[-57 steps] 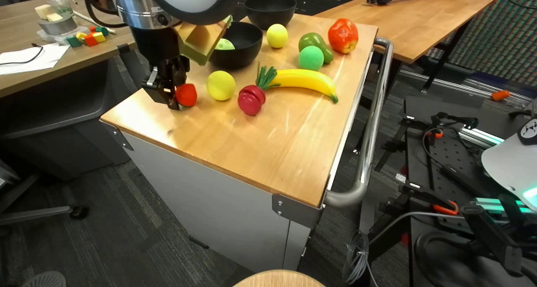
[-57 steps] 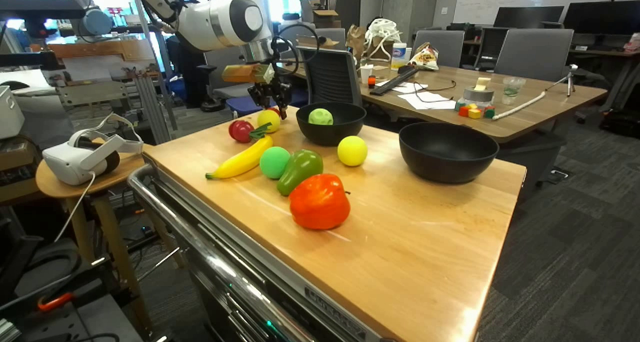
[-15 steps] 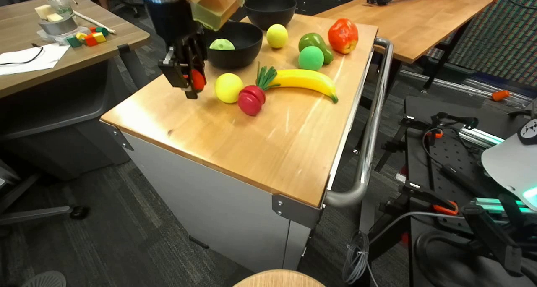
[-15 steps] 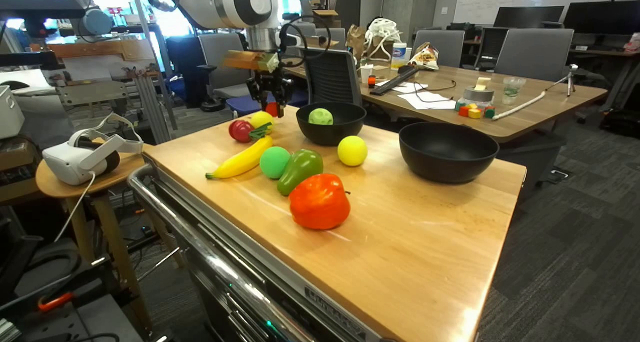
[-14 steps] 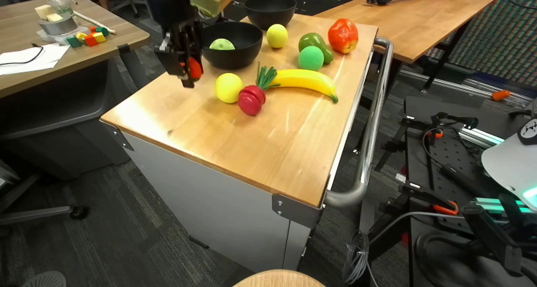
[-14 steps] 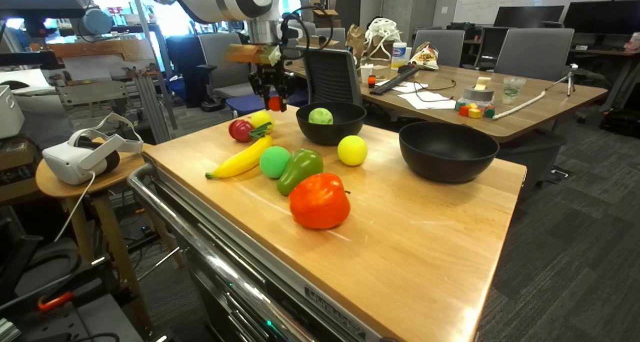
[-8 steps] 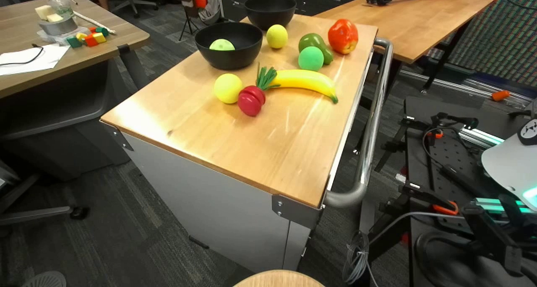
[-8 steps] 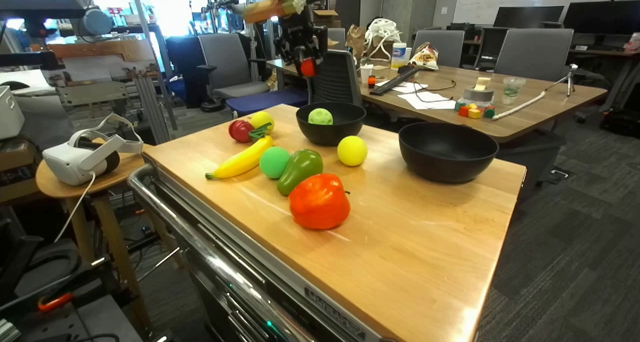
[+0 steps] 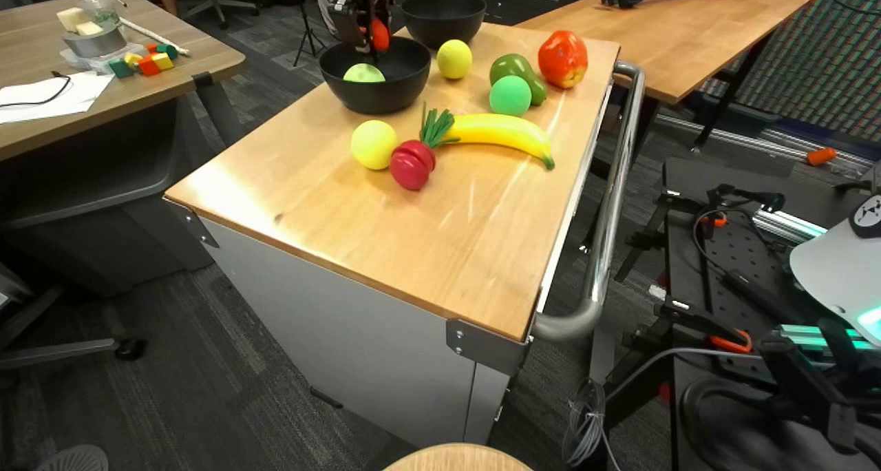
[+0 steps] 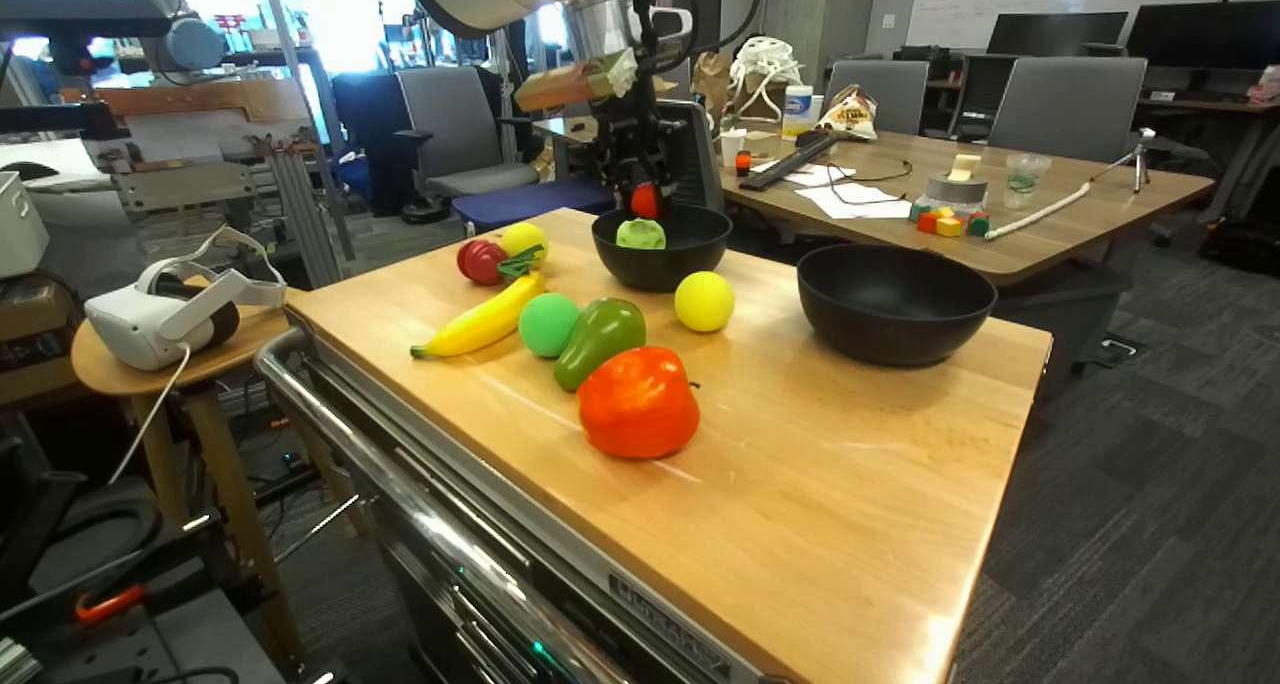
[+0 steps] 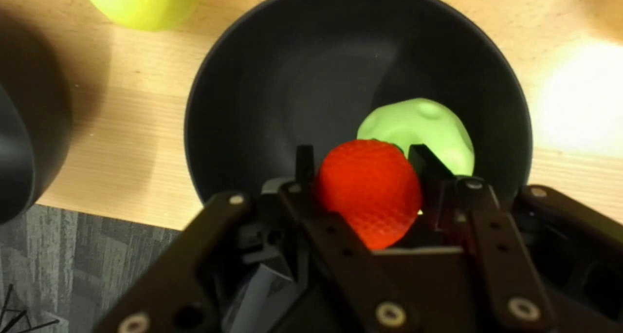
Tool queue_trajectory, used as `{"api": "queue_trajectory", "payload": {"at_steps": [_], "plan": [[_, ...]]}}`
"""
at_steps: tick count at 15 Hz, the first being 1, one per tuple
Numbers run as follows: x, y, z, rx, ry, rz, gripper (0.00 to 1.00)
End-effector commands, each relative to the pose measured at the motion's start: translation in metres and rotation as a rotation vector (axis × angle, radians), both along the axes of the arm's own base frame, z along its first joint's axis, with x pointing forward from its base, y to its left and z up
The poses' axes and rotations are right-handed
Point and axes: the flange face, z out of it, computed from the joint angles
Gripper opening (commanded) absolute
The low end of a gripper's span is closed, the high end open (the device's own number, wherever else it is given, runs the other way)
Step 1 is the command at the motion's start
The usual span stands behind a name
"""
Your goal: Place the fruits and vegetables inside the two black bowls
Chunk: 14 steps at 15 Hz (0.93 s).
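Wrist view has the gripper (image 11: 363,166) above the occupied bowl (image 11: 243,89), a round black one, and the gripper's jaws are clasped on a red piece (image 11: 372,192) from both sides. That red piece hangs over the inside of the occupied bowl, just above the pale green piece (image 11: 433,123) lying in it; whether those two touch, I cannot tell. In an exterior view the other black bowl (image 9: 444,34) stands behind the occupied bowl, near but apart from it. A yellow round fruit (image 9: 454,59) lies just to the right of the occupied bowl, and a second yellow round fruit (image 9: 375,144) lies near its front. Farther forward from the occupied bowl is a dark red piece with green leaves (image 9: 411,164), and the banana (image 9: 502,130) lies forward and to the right of that bowl. Also on the occupied bowl's right are a green round piece (image 9: 511,96) and a green pear-shaped piece (image 9: 519,65). The red-orange pepper (image 9: 563,58) is well apart from the occupied bowl, farthest to its right. Both bowls rest on the same wooden top (image 9: 385,237).
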Motion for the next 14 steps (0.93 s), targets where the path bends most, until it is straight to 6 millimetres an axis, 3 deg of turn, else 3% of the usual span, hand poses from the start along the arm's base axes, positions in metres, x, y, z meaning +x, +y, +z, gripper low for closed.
{"api": "queue_trajectory", "payload": {"at_steps": [1, 4, 5, 10, 14], "plan": [[-0.003, -0.004, 0.005, -0.021, -0.046, -0.028, 0.77], [-0.009, 0.002, 0.03, 0.031, -0.085, -0.011, 0.98], [-0.012, 0.005, 0.04, 0.039, -0.106, 0.0, 1.0], [-0.037, 0.036, 0.092, 0.203, -0.197, 0.052, 1.0], [-0.056, 0.074, 0.088, 0.298, -0.162, 0.043, 1.0]]}}
